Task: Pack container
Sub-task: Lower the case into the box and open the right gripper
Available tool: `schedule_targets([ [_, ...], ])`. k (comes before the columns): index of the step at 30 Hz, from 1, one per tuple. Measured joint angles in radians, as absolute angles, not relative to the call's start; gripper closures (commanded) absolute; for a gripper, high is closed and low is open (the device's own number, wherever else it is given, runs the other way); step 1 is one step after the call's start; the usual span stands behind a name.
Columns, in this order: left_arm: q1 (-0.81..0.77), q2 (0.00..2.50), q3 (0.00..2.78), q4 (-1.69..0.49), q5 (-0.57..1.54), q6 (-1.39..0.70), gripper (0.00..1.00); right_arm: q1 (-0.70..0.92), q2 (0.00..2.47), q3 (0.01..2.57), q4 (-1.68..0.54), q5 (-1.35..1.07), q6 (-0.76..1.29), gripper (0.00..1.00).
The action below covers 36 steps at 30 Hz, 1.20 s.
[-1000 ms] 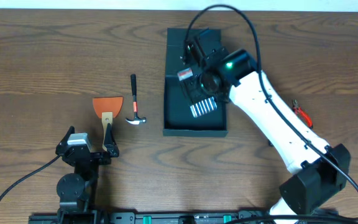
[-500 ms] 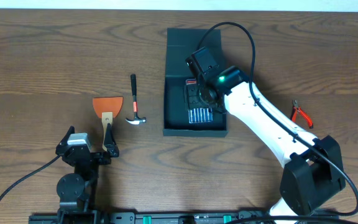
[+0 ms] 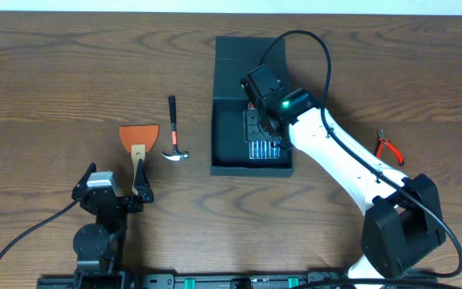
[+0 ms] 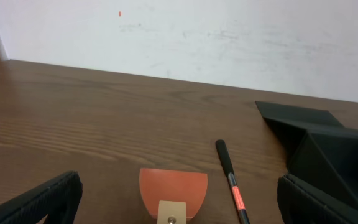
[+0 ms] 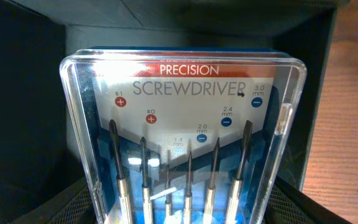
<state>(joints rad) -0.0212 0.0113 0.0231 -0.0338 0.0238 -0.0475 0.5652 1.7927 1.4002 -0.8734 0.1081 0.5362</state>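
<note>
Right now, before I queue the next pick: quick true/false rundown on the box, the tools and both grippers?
1. The right gripper holds the screwdriver set within the walls of the box. True.
2. The hammer is in the box. False: it lies on the table, on the left arm's side of the box.
3. The left gripper is open and grips nothing. True.
4. The pliers lie beside the scraper. False: they lie on the far side of the box, past the right arm.
5. The box lid is shut. False: it is open.
</note>
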Motion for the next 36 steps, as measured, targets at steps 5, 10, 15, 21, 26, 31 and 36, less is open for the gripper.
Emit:
schedule_targets([
  [5, -0.021, 0.011, 0.023, -0.034, 0.024, -0.047, 0.02, 0.565, 1.825, 1.395, -0.871, 0.110, 0.543, 0.98],
  [10, -0.021, 0.011, 0.023, -0.034, 0.024, -0.047, 0.01, 0.565, 1.905, 1.394, -0.870, 0.113, 0.545, 0.98],
  [15, -0.021, 0.011, 0.023, -0.034, 0.024, -0.047, 0.02, 0.565, 1.972, 1.391, -0.862, 0.113, 0.545, 0.98],
  [21, -0.021, 0.011, 0.023, -0.034, 0.024, -0.047, 0.01, 0.565, 2.022, 1.391, -0.841, 0.113, 0.545, 0.93],
  [26, -0.021, 0.011, 0.023, -0.034, 0.024, -0.047, 0.01, 0.565, 2.028, 1.391, -0.831, 0.113, 0.545, 0.76],
  [31, -0.021, 0.011, 0.023, -0.034, 0.024, -0.047, 0.01, 0.565, 2.031, 1.391, -0.827, 0.113, 0.545, 0.53],
  [36, -0.021, 0.011, 0.023, -0.034, 0.024, -0.047, 0.01, 0.565, 2.033, 1.391, -0.826, 0.113, 0.545, 0.45],
])
